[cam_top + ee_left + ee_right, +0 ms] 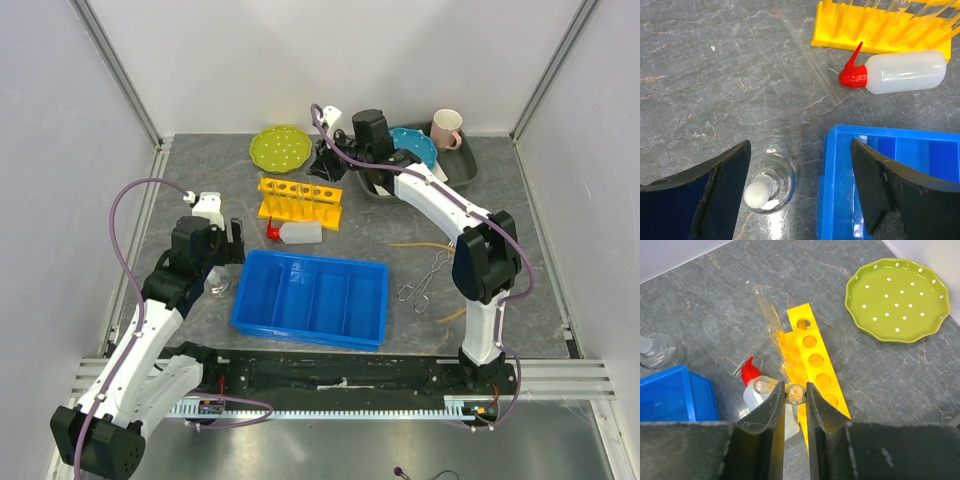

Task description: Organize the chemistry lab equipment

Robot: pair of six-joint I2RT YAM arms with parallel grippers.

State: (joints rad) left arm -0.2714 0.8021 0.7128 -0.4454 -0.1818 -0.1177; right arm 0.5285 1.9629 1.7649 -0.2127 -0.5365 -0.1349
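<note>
Left gripper: jaws spread wide, hovering over the flask.
Flask: upright, stoppered, on the worktop just left of the tray; off-centre, close to the finger away from the tray. Left arm nearest.
Right gripper: jaws pinching an upright tube at the rack, toward the far edge; seating unclear.

One yellow test-tube rack, at least four test tubes, one squeeze bottle, one pair of tongs. One blue tray, one glass flask, one mug. Two dotted plates: green, blue.
</note>
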